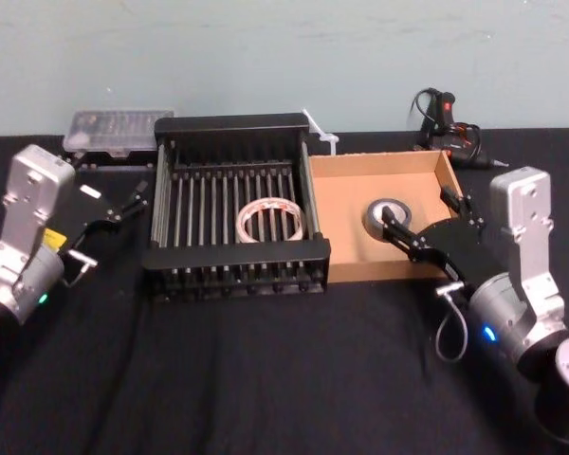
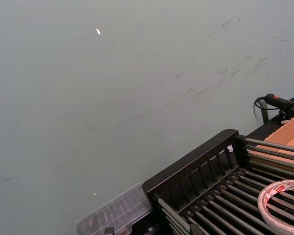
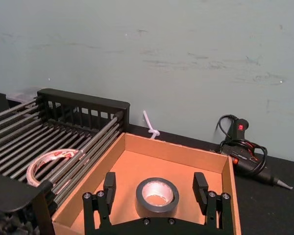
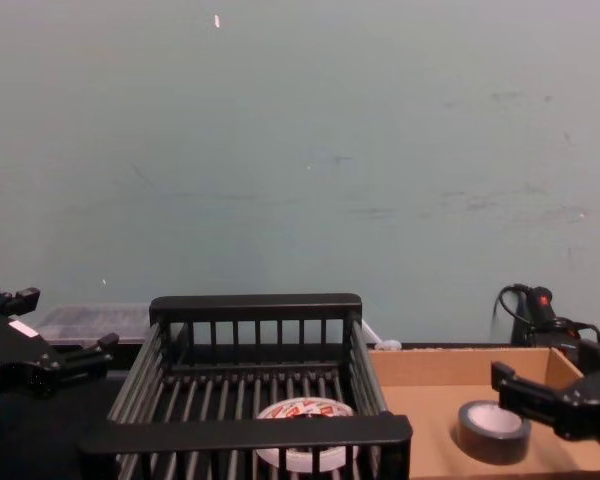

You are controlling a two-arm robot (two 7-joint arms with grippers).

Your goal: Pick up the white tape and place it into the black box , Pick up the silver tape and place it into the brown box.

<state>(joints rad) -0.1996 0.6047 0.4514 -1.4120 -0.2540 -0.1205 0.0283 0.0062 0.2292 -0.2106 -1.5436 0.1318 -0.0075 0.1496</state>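
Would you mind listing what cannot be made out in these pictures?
- White tape, left wrist view: cut off by the picture's edge.
- Clear case, head view: contents too small to tell.
- White tape, chest view: its near part is hidden by the black box rim.
- Brown box, chest view: its near wall is cut off at the bottom edge.

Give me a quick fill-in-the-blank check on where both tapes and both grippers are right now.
1. The white tape lies inside the ____ box.
2. The silver tape lies on the floor of the ____ box.
3. The right gripper is near the silver tape with its fingers ____.
4. The left gripper hangs open to the ____ of the black box.

Missing words: black; brown; open; left
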